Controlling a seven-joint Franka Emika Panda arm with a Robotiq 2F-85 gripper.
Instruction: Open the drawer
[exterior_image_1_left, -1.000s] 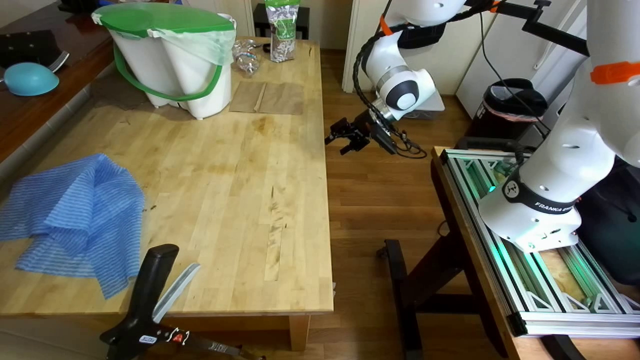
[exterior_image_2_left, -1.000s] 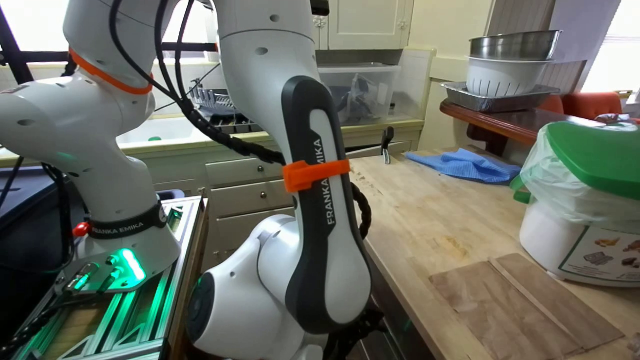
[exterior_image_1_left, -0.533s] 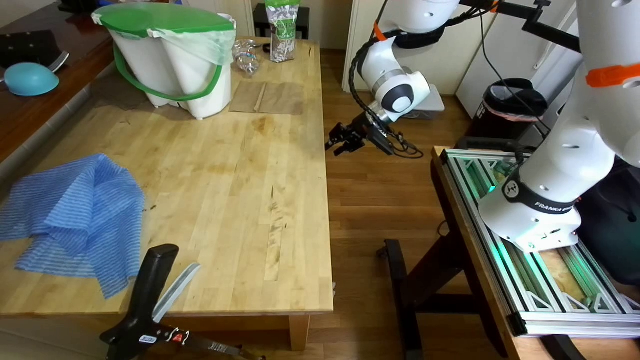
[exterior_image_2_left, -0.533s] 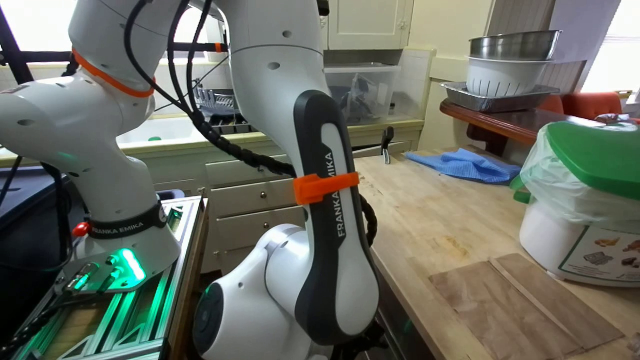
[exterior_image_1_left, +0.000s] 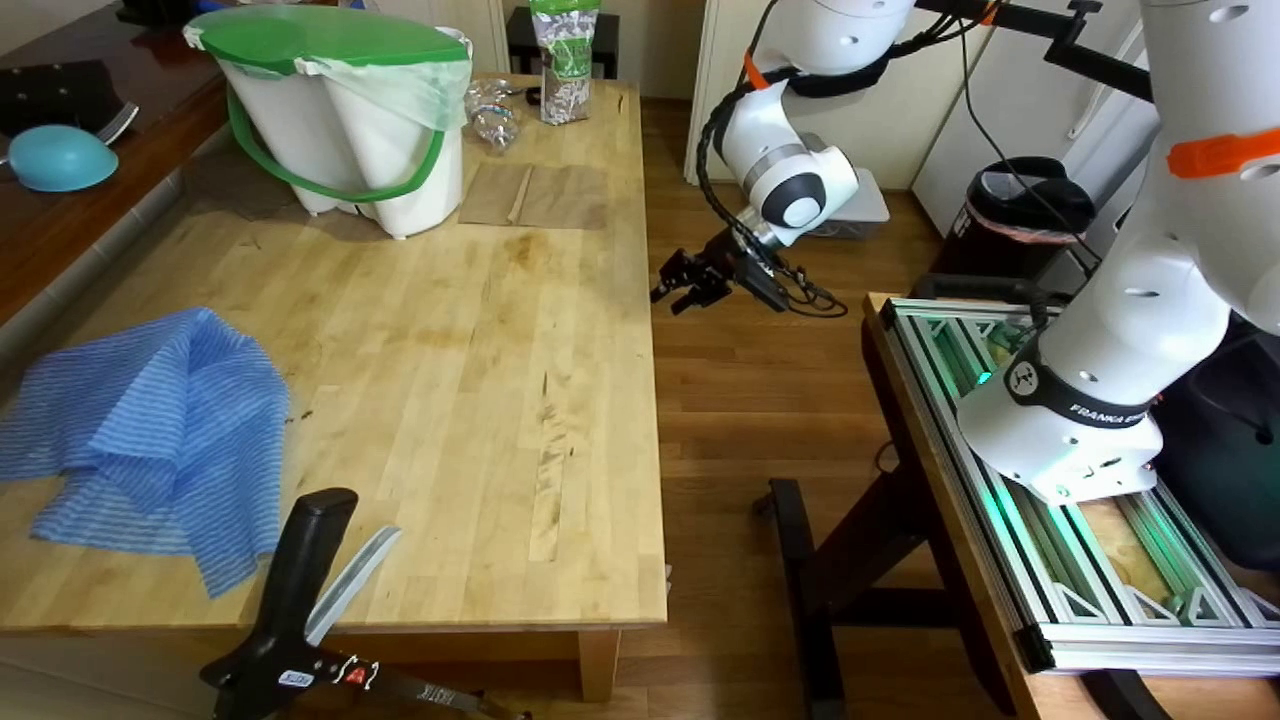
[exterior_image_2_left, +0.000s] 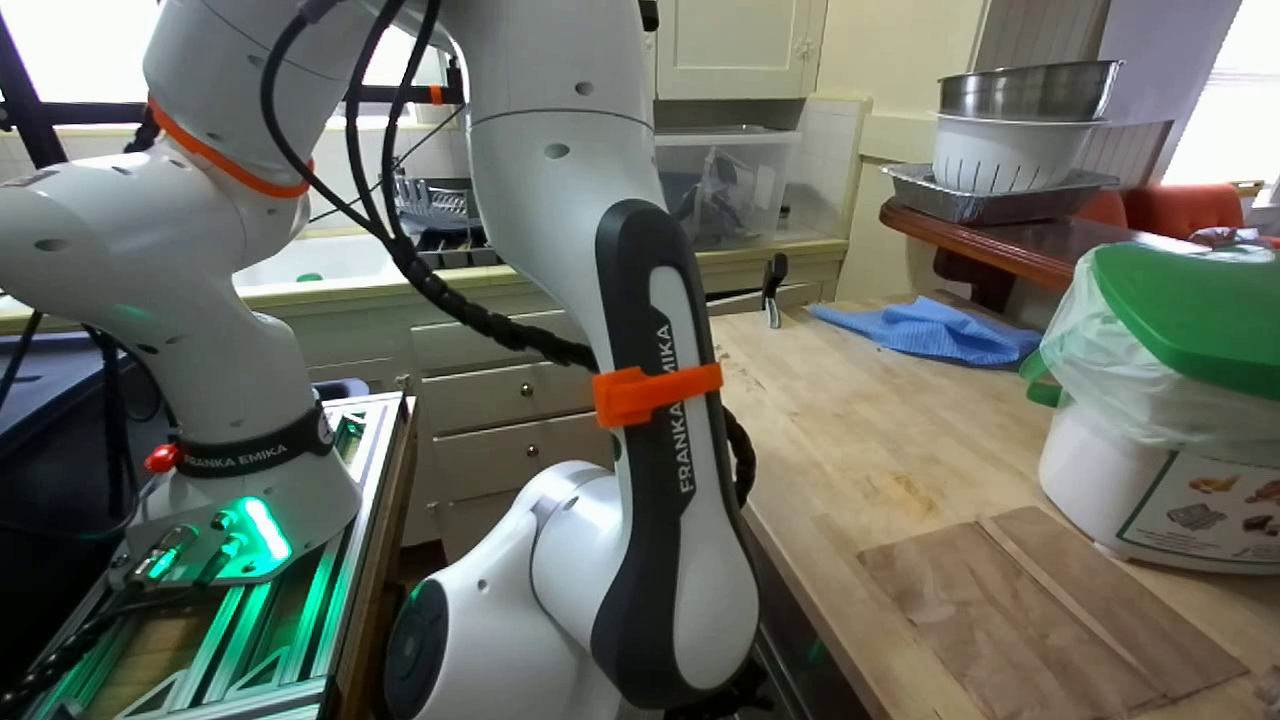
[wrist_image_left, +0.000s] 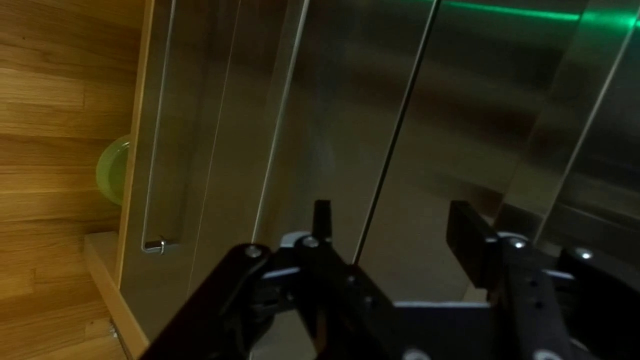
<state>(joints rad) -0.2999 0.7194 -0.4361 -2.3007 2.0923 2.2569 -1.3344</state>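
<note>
Spread wide before the drawer (wrist_image_left: 465, 140)!

Reading FRANKA EMIKA down the arm (exterior_image_2_left: 655, 560), part-hidden by an orange strap (exterior_image_2_left: 655, 395), then cropped around the base band (exterior_image_2_left: 245, 459). On to that drawer, under the surface (exterior_image_2_left: 900, 430): glossy dark metal, streaked green, hard to tell from neighbouring panels (wrist_image_left: 340, 125). Holding the pincer (wrist_image_left: 390, 215) in front, with fingers well apart.
</note>
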